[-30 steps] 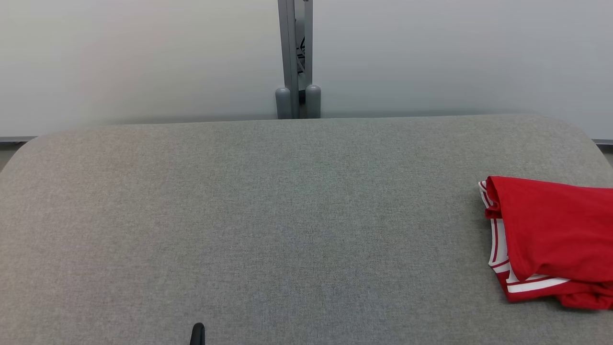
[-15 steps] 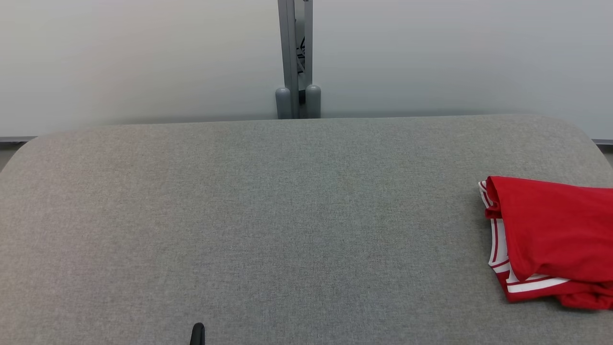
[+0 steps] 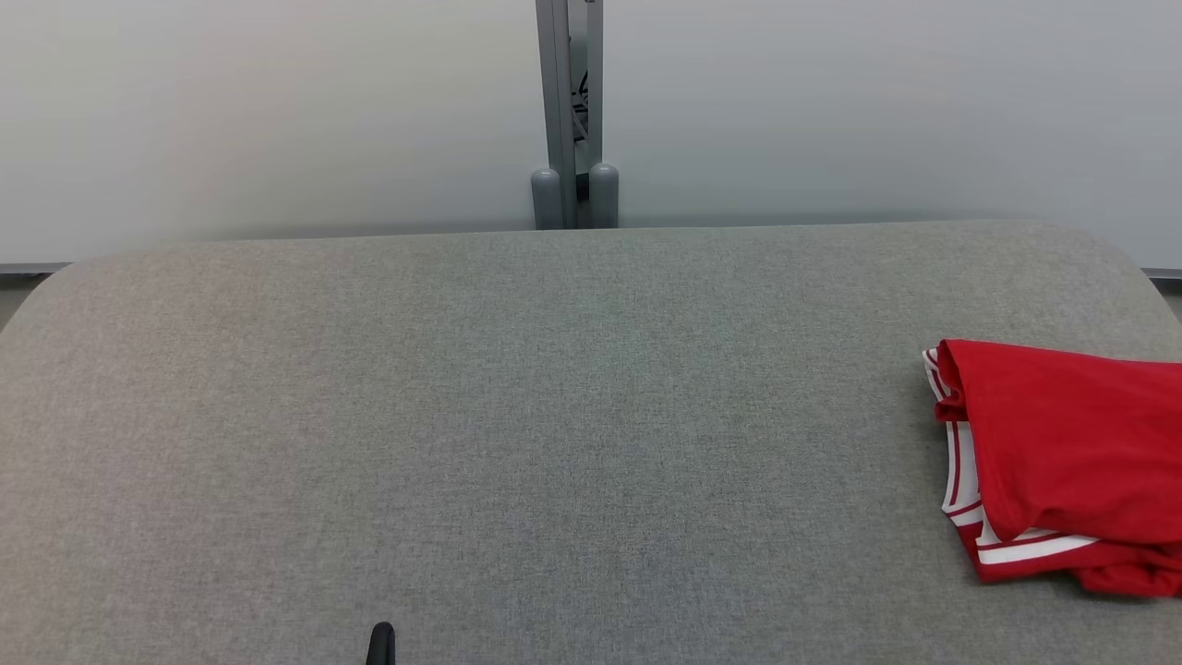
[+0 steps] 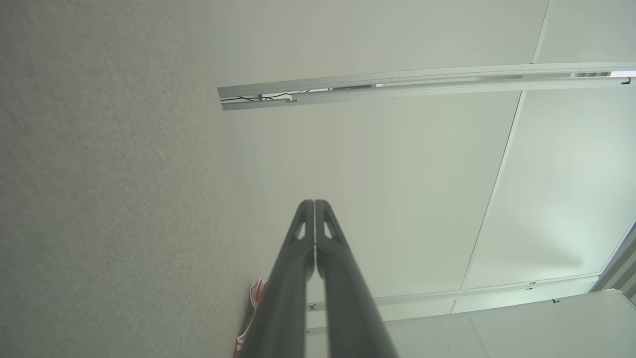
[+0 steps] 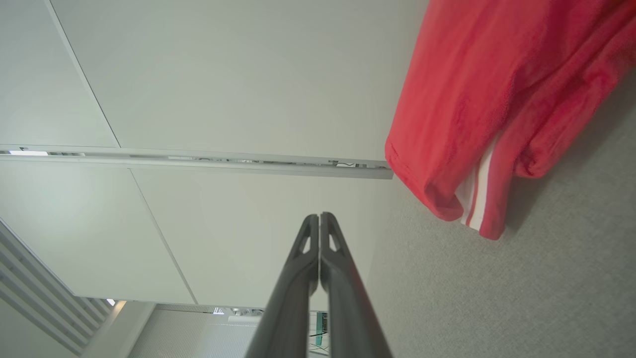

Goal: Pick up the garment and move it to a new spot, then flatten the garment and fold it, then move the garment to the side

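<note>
Surface: a grey fabric-covered surface (image 3: 517, 416) with rounded far corners takes up most of the head view, plain grey across its middle and left.
Backdrop: pale wall panels (image 3: 231, 111) stand behind the far edge, with a grey post (image 3: 568, 111) between them.
Garment: the red garment (image 3: 1062, 453) with white stripe trim lies at the far right of the surface, cut off by the edge of the head view. Its layers are stacked, with the striped hems showing at the left and front edges.
Right end effector: the right end effector (image 5: 319, 216) is closed with its fingers pressed together and nothing between them. In its wrist view the garment lies near, up and to the right, and apart from the fingers.
Left end effector: the left end effector (image 4: 314, 204) is closed on nothing too, low at the near edge and well apart from the garment.
Step in hand: hard to call. The stacked layers and the place at the side suggest a fold already made and set aside, with both arms back at rest — yet the same lie would suit a bundle not yet picked up.
Next move: if the work is only beginning, the right end effector must open, reach across to the near striped edge, pinch a layer and carry it toward the middle of the surface for spreading.
Risk: pinching one layer only would likely drag the stack apart.
</note>
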{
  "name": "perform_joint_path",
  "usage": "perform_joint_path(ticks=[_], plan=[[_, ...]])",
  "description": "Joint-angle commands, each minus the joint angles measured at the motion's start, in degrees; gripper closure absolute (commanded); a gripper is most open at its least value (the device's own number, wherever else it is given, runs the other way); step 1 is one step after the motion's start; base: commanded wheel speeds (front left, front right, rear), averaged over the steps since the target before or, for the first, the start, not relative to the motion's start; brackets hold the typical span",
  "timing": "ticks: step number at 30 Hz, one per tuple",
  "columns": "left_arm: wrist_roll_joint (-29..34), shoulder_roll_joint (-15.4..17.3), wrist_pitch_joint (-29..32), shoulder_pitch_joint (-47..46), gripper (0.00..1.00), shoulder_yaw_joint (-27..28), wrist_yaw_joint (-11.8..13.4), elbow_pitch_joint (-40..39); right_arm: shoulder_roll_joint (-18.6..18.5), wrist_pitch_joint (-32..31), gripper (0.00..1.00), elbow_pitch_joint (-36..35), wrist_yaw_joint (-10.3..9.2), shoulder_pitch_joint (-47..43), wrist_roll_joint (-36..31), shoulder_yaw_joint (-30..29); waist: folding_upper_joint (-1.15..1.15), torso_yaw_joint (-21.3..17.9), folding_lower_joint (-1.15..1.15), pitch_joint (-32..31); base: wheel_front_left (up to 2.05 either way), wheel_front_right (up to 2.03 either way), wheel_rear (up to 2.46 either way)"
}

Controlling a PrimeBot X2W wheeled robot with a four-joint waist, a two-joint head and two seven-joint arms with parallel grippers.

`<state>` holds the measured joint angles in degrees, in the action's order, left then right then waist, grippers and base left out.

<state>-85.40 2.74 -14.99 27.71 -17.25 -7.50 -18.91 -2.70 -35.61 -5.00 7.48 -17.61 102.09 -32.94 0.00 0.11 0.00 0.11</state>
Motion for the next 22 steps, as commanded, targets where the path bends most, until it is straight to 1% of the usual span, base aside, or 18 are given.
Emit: perform_joint_path(ticks=[1,22], plan=[[-0.1,0.1,-0.1,0.0,1.0,0.2,-0.3,-0.2,-0.4,-0.1,1.0,-0.3,0.02,-0.2,0.4,-0.1,0.0,0.0,0.0,0.0,0.0,0.0,0.0],[-0.1,0.1,-0.1,0.0,1.0,0.2,-0.3,-0.2,-0.4,-0.1,1.0,-0.3,0.02,-0.2,0.5,-0.1,0.0,0.0,0.0,0.0,0.0,0.0,0.0]])
